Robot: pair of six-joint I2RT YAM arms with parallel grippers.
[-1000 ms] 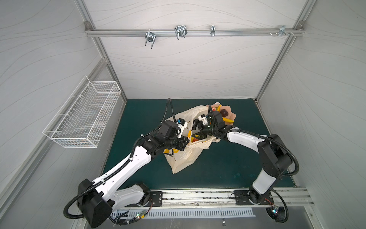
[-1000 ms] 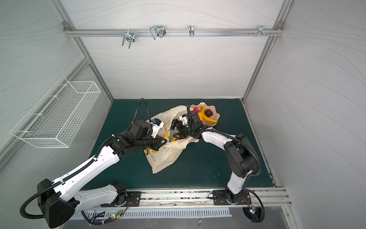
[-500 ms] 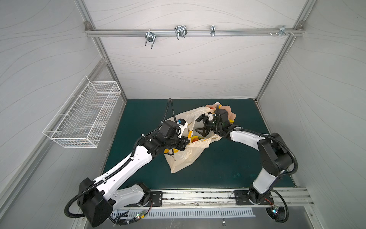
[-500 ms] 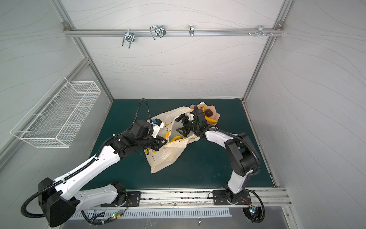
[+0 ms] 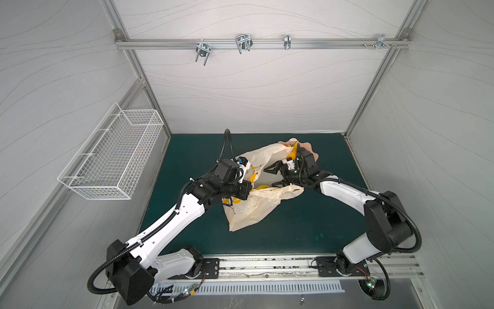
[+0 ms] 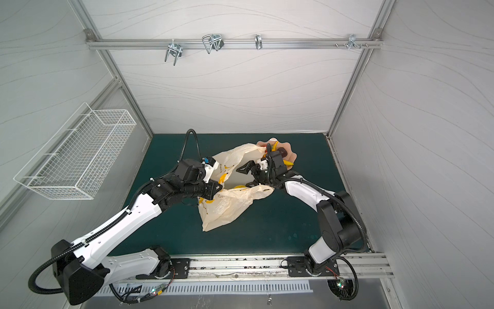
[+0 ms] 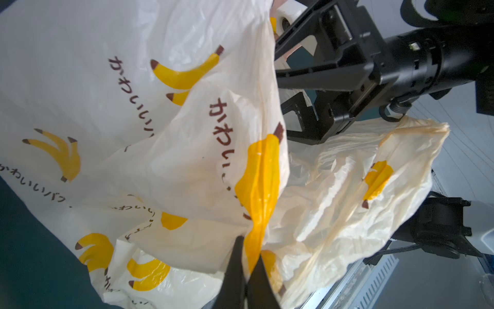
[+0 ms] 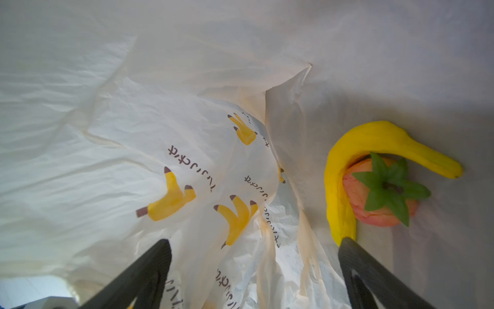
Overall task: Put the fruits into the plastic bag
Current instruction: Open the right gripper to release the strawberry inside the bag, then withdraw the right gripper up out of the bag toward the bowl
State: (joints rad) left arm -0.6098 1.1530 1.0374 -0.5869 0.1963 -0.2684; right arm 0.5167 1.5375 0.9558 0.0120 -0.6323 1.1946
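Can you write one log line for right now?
left claw: shut on plastic bag | right claw: open, in bag mouth | banana, strawberry: inside bag

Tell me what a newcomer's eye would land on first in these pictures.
The crinkly cream plastic bag printed with yellow bananas sits centre-scene in both top views, with the left gripper, jaws shut, pinching its edge and the right gripper, jaws wide open, at its mouth. In the right wrist view, a long yellow toy banana curls around a red strawberry with a green top against the bag's plastic.
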